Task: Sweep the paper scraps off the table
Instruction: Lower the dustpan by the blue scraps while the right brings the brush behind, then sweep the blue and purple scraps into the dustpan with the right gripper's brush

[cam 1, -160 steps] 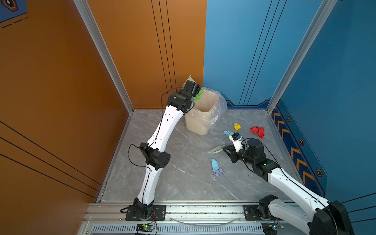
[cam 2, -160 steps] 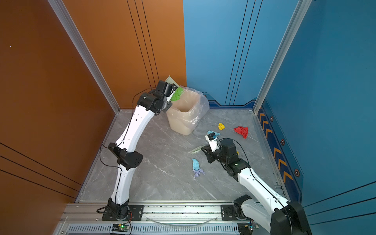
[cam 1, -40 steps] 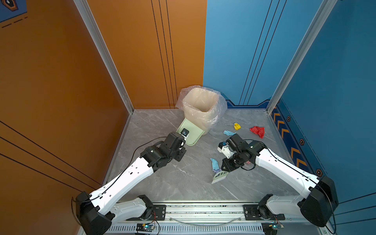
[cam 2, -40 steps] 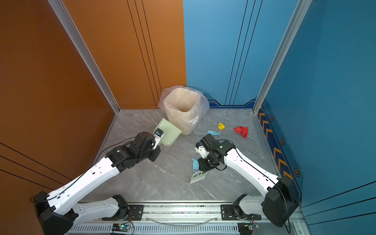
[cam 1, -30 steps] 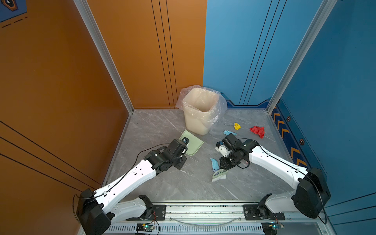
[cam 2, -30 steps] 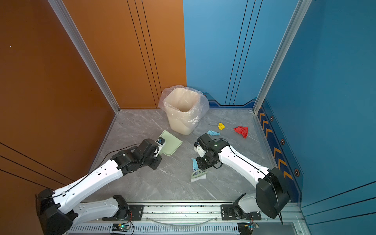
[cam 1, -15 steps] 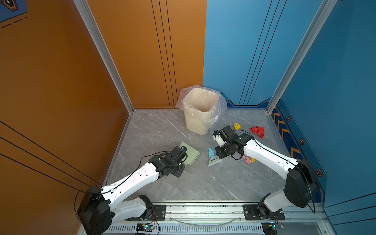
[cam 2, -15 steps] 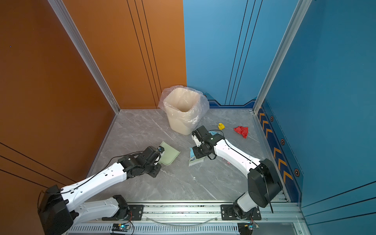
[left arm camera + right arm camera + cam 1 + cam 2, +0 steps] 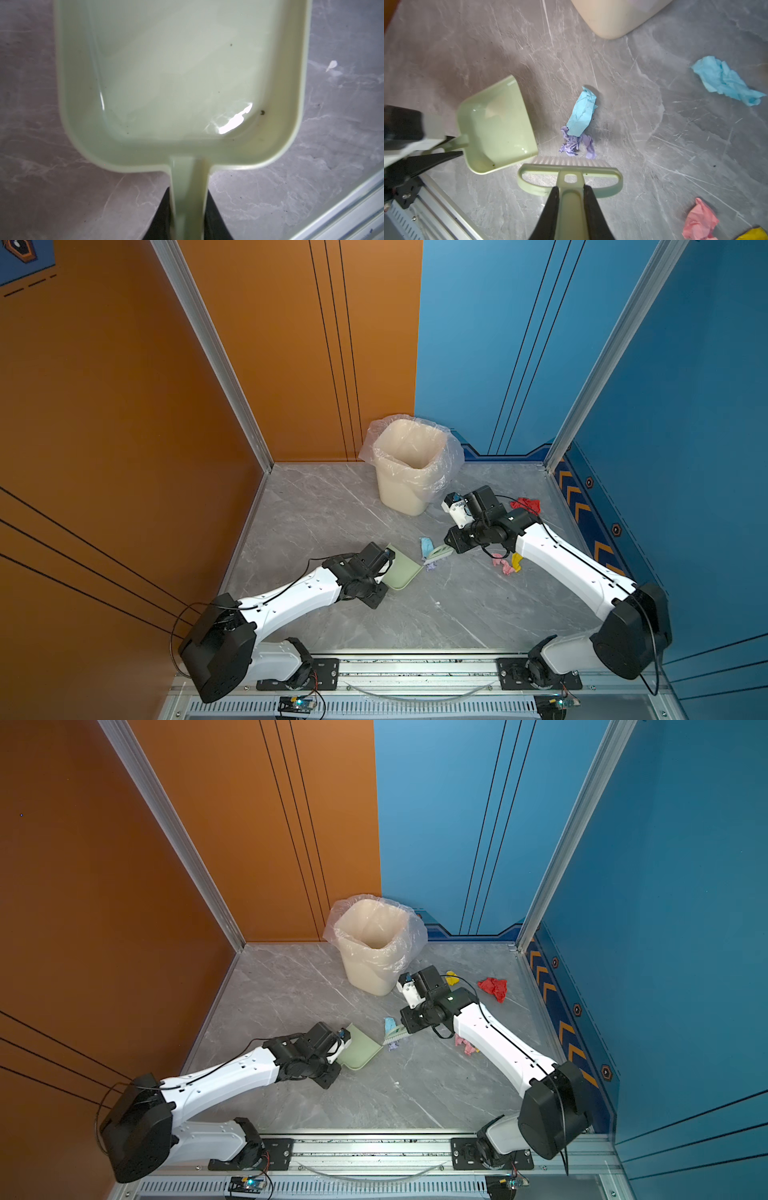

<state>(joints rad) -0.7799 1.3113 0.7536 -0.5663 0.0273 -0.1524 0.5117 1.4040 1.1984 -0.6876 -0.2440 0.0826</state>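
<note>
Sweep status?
Done: green scrap tipped into the bin; the dustpan is empty. In hand: left end effector grips the dustpan, right end effector holds the brush at the lilac scrap and light blue scrap. Left: pink scrap, yellow scrap, red scrap, other blue scrap on the table.

The grey marbled counter [image 9: 332, 506] (white-veined) carries a lined cream bin [image 9: 405, 493] at its back; mid-counter a light blue scrap [image 9: 425, 546] touches a lilac scrap [image 9: 430, 566]; a pink wad [image 9: 500, 565] and a yellow wad [image 9: 516, 561] lie together; a red wad [image 9: 527, 504] lies near the right rail.
</note>
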